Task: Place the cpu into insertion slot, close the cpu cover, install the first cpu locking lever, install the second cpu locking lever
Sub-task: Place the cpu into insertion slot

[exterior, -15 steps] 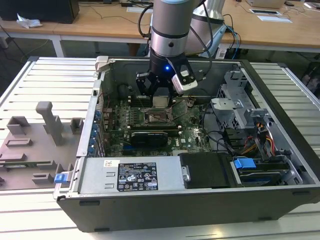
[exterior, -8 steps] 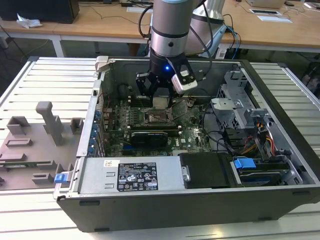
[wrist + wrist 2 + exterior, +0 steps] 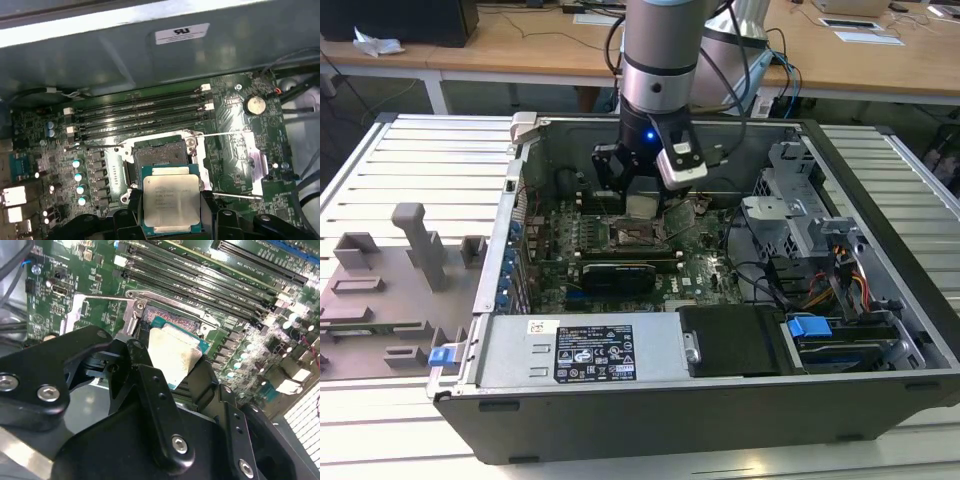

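Claw [image 3: 171, 206] clamped on cpu [image 3: 171, 197], hovering by slot [image 3: 159, 152], not seated yet. Cover [image 3: 250, 165] open, levers [image 3: 222, 134] loose. All four steps left.

Silver-topped square cpu [image 3: 171, 202] just above the open, dark insertion slot [image 3: 159, 150]

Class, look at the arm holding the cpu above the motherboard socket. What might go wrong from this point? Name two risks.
1. The gripper holds the cpu by its edges alone, so it might slip or tilt.
2. In the first wrist view the cpu overlaps only one edge of the insertion slot; lowered unaligned, it could damage the slot's contacts.
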Available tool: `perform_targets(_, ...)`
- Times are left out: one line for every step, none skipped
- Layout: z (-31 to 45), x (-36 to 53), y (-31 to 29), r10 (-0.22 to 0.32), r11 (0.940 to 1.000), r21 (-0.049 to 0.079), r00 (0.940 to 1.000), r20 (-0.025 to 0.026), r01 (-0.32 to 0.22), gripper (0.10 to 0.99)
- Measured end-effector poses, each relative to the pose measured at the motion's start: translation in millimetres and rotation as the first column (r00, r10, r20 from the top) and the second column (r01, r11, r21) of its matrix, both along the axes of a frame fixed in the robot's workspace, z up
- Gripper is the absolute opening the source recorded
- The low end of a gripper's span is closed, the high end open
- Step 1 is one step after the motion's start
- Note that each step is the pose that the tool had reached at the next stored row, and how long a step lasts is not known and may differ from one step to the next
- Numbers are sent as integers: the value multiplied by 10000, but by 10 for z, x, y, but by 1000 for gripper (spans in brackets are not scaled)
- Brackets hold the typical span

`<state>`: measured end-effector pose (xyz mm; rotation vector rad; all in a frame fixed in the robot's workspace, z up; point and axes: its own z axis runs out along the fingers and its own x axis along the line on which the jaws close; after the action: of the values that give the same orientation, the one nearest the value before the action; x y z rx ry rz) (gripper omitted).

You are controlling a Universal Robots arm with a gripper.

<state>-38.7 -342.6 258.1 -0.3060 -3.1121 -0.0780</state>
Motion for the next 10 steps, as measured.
perform_targets(-1,0,0,-258,9997,-5,9997,0,258,545)
perform_targets(-2,0,-1,-440,9990,-9,9990,-1,440,545)
perform_targets(-3,0,0,-543,9985,-10,9985,0,543,545)
perform_targets(-3,0,0,-674,9977,-12,9977,0,674,545)
perform_targets(-5,0,0,-870,9962,-15,9962,1,870,545)
perform_targets(-6,0,0,-1040,9946,-18,9946,1,1040,545)
perform_targets(-8,0,0,-1292,9916,-19,9916,1,1292,545)
perform_targets(-9,0,0,-1458,9893,-22,9893,2,1458,545)
perform_targets(-11,0,0,-1671,9859,-27,9859,2,1671,545)
perform_targets(-11,0,0,-1765,9843,-30,9843,3,1765,545)
